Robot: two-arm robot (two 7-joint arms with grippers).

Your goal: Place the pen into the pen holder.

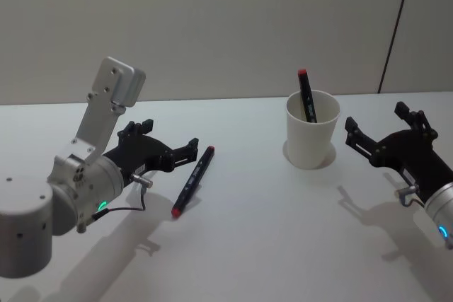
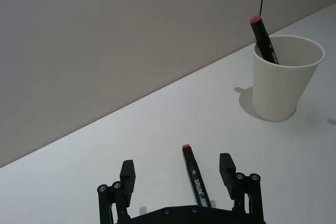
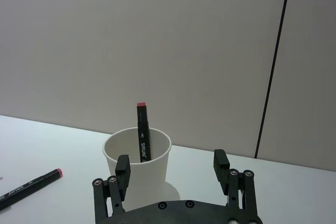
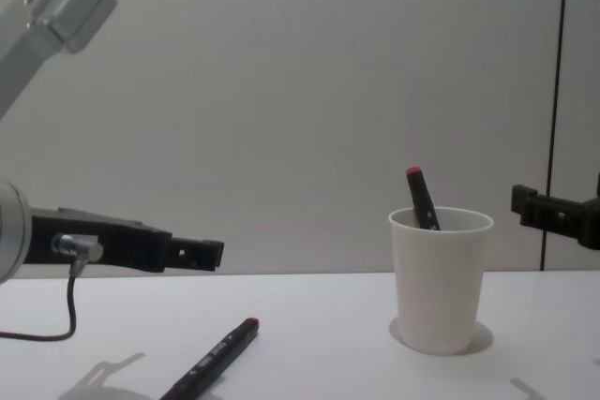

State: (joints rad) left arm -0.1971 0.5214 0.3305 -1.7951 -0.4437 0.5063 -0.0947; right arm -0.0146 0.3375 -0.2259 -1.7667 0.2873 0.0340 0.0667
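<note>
A black pen (image 1: 192, 180) with red caps lies flat on the white table, left of centre. My left gripper (image 1: 170, 134) hovers open just above it. In the left wrist view the pen (image 2: 194, 179) lies between the spread fingers of that gripper (image 2: 177, 165). The pen holder (image 1: 311, 139), a white paper cup, stands upright at centre right with another black, red-capped pen (image 1: 306, 95) leaning inside. My right gripper (image 1: 377, 118) hangs open in the air to the right of the cup, and in the right wrist view this gripper (image 3: 171, 159) faces the cup (image 3: 157, 171) with nothing held.
The white table (image 1: 255, 245) ends at a plain grey wall behind. A dark vertical seam (image 1: 395, 26) runs down the wall at the right. The left arm's cable (image 4: 56, 325) hangs beside its wrist.
</note>
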